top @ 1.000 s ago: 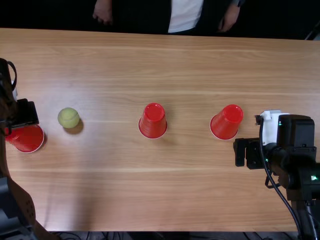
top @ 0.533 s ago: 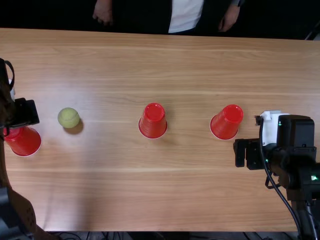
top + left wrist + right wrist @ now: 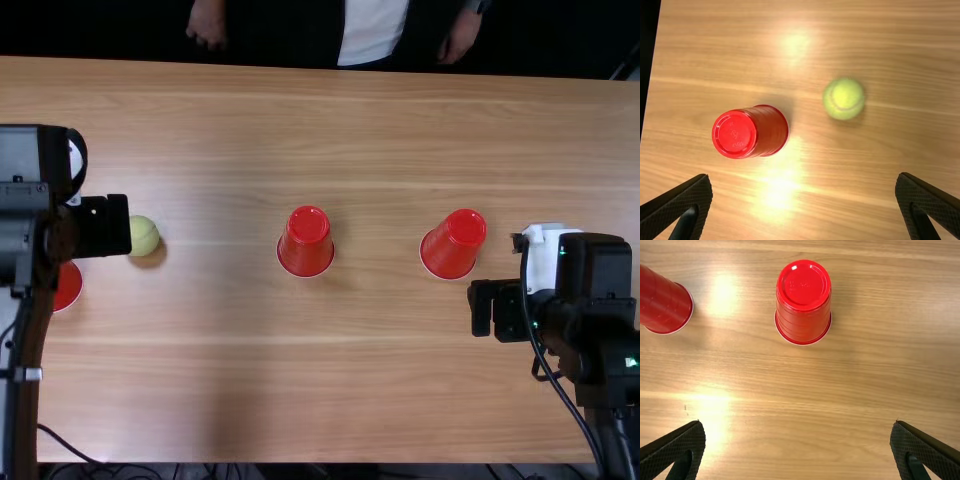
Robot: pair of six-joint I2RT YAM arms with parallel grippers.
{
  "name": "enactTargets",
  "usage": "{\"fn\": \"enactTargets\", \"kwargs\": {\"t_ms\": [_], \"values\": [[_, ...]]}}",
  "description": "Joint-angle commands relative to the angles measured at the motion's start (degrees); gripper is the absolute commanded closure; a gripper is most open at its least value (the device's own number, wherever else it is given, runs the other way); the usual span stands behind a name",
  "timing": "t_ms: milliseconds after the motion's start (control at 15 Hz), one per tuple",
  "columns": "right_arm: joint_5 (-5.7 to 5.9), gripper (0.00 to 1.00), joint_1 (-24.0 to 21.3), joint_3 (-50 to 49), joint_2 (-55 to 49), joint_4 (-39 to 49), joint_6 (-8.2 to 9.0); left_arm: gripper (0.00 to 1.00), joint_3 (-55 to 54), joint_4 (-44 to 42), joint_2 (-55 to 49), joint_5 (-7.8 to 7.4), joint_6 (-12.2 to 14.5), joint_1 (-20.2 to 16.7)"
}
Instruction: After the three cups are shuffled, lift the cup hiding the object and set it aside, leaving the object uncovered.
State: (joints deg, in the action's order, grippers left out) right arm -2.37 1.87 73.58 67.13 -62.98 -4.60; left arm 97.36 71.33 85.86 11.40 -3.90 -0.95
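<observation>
Ball (image 3: 146, 237) lies uncovered on the tabletop (image 3: 330, 120). Its cup (image 3: 747, 132) stands inverted just beside it, ungripped. Left end effector (image 3: 801, 190) is spread and empty above them. Right end effector (image 3: 796, 432) is spread. Task judged essentially complete.

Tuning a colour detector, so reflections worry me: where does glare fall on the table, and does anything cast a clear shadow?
Left wrist view: two glare patches on the table, one close beside the red cup; the ball throws a soft shadow. Right wrist view: two patches, one beside the farther cup, none on the nearer cup. Top view: mostly even light, small shadow by the ball.
</observation>
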Motion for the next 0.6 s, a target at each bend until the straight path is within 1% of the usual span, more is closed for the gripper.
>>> {"fn": "enactTargets", "kwargs": {"t_ms": [0,67,133,200,267,333,400,533], "values": [[-0.48,0.00,0.7,1.2,-3.0,0.1,0.07,0.00,-1.1,1.2,-3.2,-0.85,-0.6,1.7],[-0.48,0.00,0.6,1.0,-4.2,0.1,0.07,0.00,-2.4,2.0,-5.1,-1.91,-0.7,2.2],[-0.58,0.00,0.6,0.9,-4.6,0.1,0.17,0.00,-4.2,2.1,-7.1,-3.70,-0.7,2.2],[-0.48,0.00,0.6,0.3,-4.7,0.2,0.17,0.00,-5.8,2.1,-9.1,-6.12,-0.7,2.2],[-0.48,0.00,0.6,-0.5,-4.9,0.3,0.17,0.00,-7.2,2.1,-10.7,-8.02,-1.0,2.5],[-0.48,0.00,0.6,-1.2,-5.8,0.4,0.17,0.00,-8.3,2.1,-11.7,-9.50,-2.1,2.4],[-0.48,0.00,0.6,-1.7,-6.8,0.6,0.17,0.00,-9.6,2.2,-12.5,-10.66,-3.0,2.4],[-0.48,0.00,0.7,-2.5,-8.2,0.8,0.17,0.00,-11.8,2.1,-15.9,-10.87,-3.1,2.4]]}}
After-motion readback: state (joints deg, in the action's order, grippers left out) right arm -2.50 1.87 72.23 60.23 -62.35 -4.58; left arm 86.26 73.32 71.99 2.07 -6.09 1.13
